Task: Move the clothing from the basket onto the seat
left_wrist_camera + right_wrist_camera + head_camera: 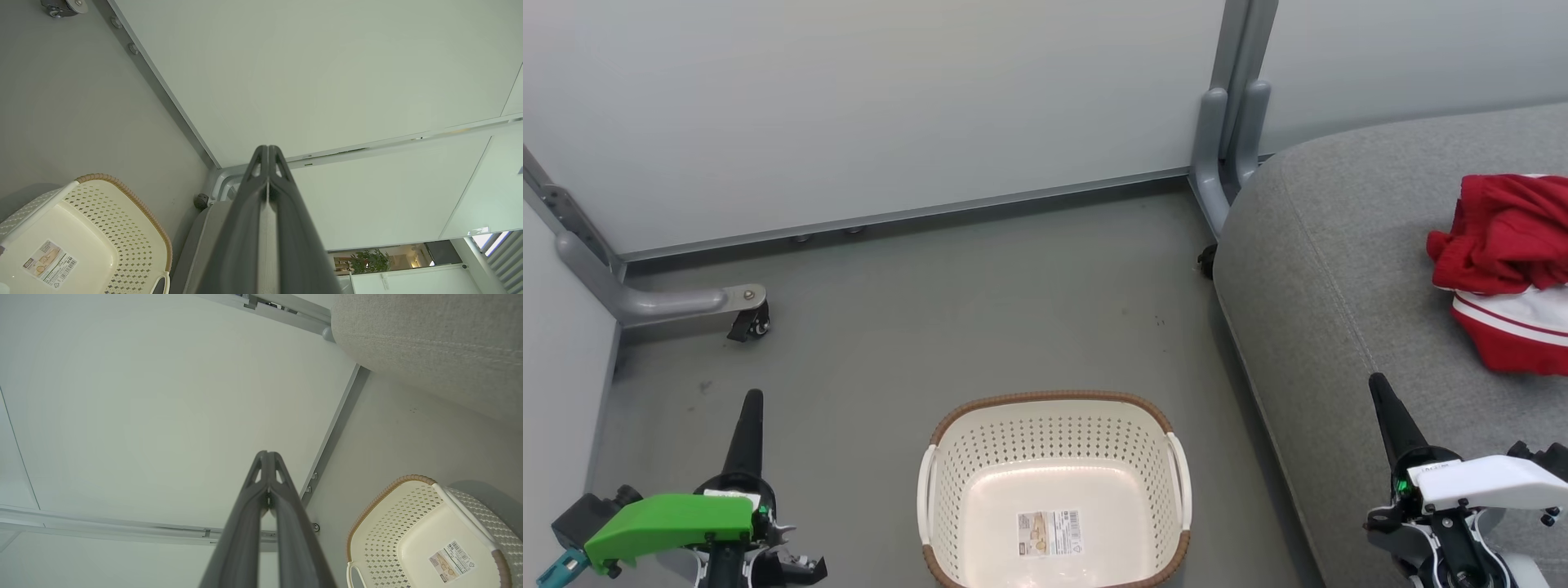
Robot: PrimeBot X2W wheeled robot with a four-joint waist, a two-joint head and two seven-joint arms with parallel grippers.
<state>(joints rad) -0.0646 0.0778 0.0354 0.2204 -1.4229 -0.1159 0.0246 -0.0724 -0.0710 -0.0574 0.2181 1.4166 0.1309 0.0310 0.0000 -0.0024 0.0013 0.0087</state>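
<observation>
Two pincers, both mine, both clenched, holding nothing: left gripper (752, 407) low left, right gripper (1381, 390) low right beside seat (1307, 269) edge. Basket (1054, 398) on floor between them, no cloth inside, paper label (1049, 533) on bottom. Clothing (1507, 261) heaped on seat, beyond right gripper, apart from it. Judge it soft, light, floppy, not fragile; pinch raised top fold. Way looks free. Farther: frame leg (662, 302) with caster, pale wall.

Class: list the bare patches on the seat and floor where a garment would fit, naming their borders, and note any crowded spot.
The seat is bare between its left edge and the red clothing, which crowds its right side. The floor lies open between the basket and the wall. The basket holds no clothing.
</observation>
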